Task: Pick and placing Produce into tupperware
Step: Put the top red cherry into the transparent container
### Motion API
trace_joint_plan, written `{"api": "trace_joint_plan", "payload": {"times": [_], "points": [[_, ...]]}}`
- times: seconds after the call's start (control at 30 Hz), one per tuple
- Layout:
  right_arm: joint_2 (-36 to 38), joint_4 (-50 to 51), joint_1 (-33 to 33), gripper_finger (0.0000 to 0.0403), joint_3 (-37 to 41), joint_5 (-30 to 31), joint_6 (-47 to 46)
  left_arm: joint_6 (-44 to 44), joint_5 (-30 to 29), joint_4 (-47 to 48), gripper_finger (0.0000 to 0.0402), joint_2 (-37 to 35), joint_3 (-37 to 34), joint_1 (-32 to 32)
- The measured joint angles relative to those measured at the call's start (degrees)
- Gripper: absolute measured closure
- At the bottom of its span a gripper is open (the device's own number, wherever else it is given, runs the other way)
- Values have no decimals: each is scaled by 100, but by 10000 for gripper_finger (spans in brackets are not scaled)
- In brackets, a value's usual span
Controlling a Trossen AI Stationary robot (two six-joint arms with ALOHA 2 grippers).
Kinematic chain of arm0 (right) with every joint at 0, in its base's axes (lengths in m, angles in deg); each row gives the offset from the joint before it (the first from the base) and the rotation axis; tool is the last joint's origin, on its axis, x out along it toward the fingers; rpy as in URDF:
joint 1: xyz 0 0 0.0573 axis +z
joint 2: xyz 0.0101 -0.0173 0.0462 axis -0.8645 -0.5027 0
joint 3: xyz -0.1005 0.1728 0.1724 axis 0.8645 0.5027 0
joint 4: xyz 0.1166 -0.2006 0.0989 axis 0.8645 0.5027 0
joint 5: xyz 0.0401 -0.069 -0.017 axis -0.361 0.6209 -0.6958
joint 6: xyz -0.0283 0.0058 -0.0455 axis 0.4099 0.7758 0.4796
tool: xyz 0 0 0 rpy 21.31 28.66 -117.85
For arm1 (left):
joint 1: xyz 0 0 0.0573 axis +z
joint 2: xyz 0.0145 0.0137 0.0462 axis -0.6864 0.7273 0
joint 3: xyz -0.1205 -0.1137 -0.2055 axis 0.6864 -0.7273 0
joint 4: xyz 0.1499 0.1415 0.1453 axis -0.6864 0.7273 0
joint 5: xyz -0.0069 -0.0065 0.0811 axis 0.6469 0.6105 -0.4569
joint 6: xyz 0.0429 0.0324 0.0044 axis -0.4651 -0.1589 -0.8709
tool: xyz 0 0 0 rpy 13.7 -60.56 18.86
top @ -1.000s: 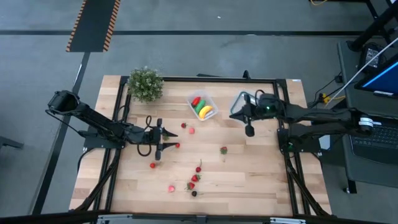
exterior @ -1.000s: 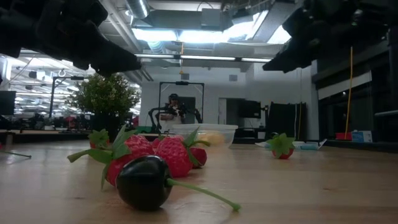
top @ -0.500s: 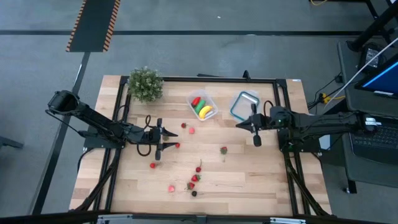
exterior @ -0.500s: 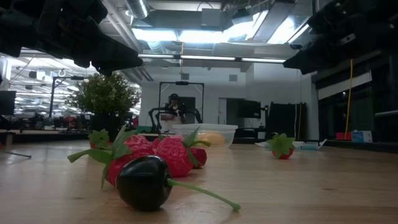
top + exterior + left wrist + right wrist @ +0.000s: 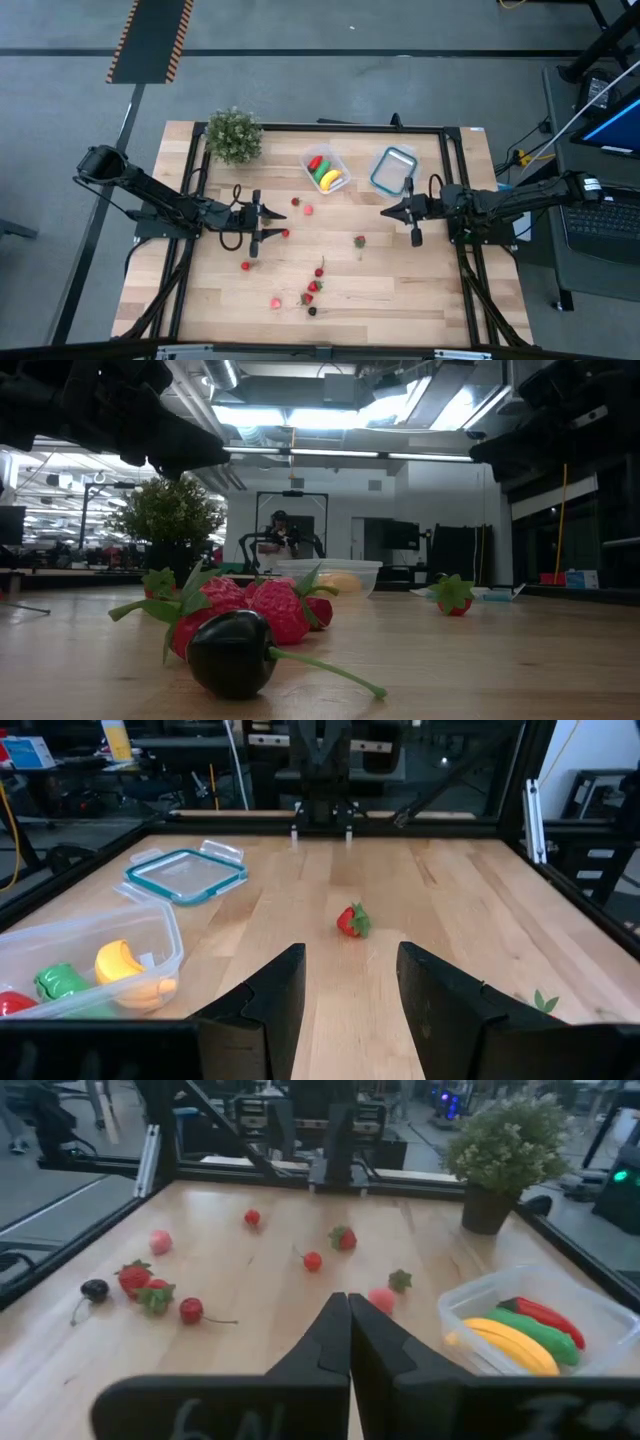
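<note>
Item: tupperware (image 5: 325,169), rear centre of worktop (image 5: 400,290), holding banana (image 5: 331,180), green piece, red pepper; berries (image 5: 312,287) loose in front. Left gripper (image 5: 257,223): fingers part-open, empty. Right gripper (image 5: 400,210): fingers shut, empty. We judge: straddle 1 berry squarely, then close.

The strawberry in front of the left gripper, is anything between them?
Nothing visible. In the left wrist view, bare tabletop runs from the open left gripper to the strawberry; the tupperware sits off to one side.

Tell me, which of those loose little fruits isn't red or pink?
The black cherry at the table's front edge, beside the strawberry cluster; it alone is dark.
</note>
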Motion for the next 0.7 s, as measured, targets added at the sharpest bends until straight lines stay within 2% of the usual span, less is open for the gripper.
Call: {"api": "trace_joint_plan", "payload": {"times": [0.1,0.43,0.7], "points": [[-38,58,86,403,0,269,1,0,0,-87,250,0,0,1],[-564,-94,350,403,-2,308,-286,34,81,-188,250,0,0,16],[-644,-243,359,392,-2,306,-470,297,96,-22,250,0,0,24]]}}
